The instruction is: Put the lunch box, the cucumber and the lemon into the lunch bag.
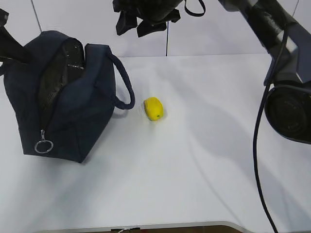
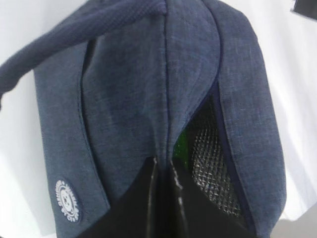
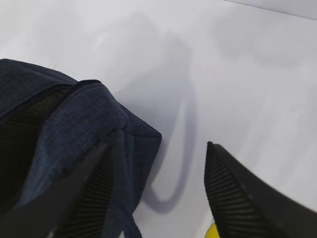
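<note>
The navy lunch bag point(image 1: 77, 111) stands at the left with its zipper open and the silver ring pull point(image 1: 43, 146) hanging at the front. The yellow lemon point(image 1: 153, 108) lies on the table just right of the bag's handle. My left gripper point(image 2: 163, 163) is shut on the lunch bag's fabric point(image 2: 129, 89) beside the opening; it enters the exterior view at the far left point(image 1: 19, 51). A bit of green, perhaps the cucumber point(image 2: 182, 144), shows inside. My right gripper point(image 3: 157, 146) is open and empty, high above the bag point(image 3: 74, 114) and lemon point(image 3: 213, 232). The lunch box is hidden.
The white table point(image 1: 194, 160) stretches to the right and front of the lemon. The right arm and its black cable point(image 1: 257, 145) hang over the right side. The bag's looped handle point(image 1: 124, 80) sticks out toward the lemon.
</note>
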Controlling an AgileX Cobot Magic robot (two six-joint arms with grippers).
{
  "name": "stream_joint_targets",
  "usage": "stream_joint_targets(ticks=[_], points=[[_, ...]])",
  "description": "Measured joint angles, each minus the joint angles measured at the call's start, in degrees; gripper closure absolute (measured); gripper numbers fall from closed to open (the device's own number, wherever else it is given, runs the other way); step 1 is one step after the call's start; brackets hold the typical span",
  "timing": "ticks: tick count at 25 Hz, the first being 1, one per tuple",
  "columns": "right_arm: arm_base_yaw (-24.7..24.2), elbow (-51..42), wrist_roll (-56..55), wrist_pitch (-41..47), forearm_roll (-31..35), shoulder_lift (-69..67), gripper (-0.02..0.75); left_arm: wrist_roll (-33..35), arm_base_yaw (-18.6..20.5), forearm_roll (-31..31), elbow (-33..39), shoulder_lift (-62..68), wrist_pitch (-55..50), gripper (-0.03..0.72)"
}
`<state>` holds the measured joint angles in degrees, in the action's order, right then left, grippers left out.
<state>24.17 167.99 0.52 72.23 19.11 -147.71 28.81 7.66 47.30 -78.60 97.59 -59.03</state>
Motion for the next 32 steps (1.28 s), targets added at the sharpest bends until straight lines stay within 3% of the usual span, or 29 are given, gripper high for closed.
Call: stream_joint_targets(ticks=[10, 19, 32], points=[[0.0, -2.39, 1.5, 0.0, -0.23, 0.21, 0.269, -0.92, 0.0, -3.75, 0.0, -0.13, -2.17, 0.699], [0.0, -23.91, 5.49, -0.3, -3.3, 10.24, 0.269, -2.31, 0.0, -6.05, 0.0, -0.13, -2.05, 0.699], [0.0, -38.56, 7.09, -0.44, -5.21, 14.4, 0.272, -2.53, 0.0, -6.05, 0.0, -0.13, -2.49, 0.699]])
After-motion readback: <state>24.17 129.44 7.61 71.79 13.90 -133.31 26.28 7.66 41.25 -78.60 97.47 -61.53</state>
